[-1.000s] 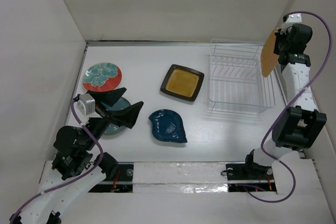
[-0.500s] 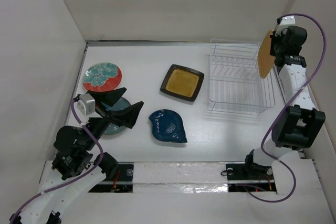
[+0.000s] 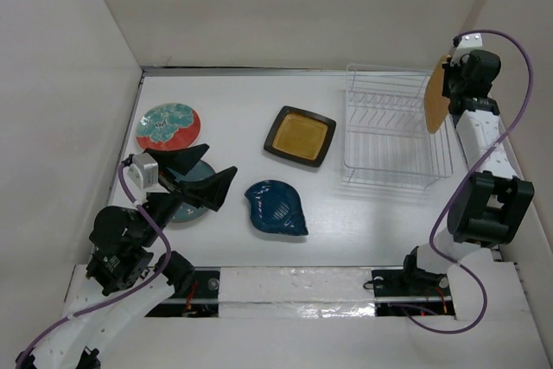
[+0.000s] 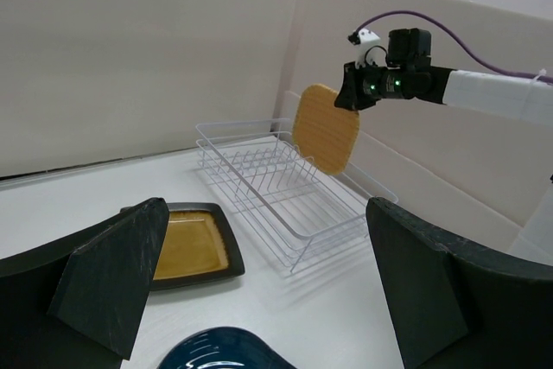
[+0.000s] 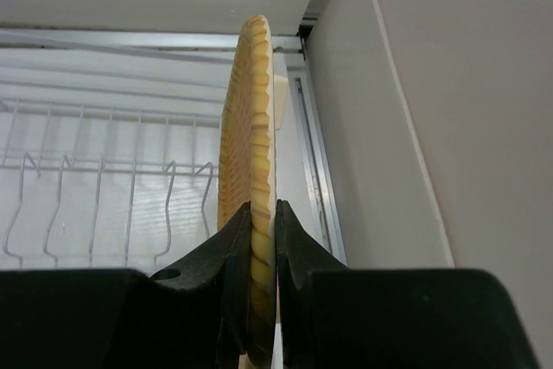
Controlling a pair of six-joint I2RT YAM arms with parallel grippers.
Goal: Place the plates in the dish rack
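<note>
My right gripper (image 5: 259,210) is shut on the rim of the orange plate (image 5: 250,118), which stands on edge. In the top view this orange plate (image 3: 436,92) hangs above the far right corner of the white wire dish rack (image 3: 393,137), held by the right gripper (image 3: 451,84). Three plates lie flat on the table: red-rimmed floral (image 3: 168,126), mustard square (image 3: 300,136) and dark blue leaf-shaped (image 3: 276,206). A grey-teal plate (image 3: 192,194) lies partly hidden under my open, empty left gripper (image 3: 216,163).
White walls enclose the table at the left, back and right. The right wall (image 5: 406,127) is close beside the held plate. The left wrist view shows the rack (image 4: 276,187), the mustard plate (image 4: 186,244) and the blue plate's edge (image 4: 216,350).
The right gripper has shifted a little left and down with the orange plate, which now looks more edge-on from above. The left arm has not moved.
</note>
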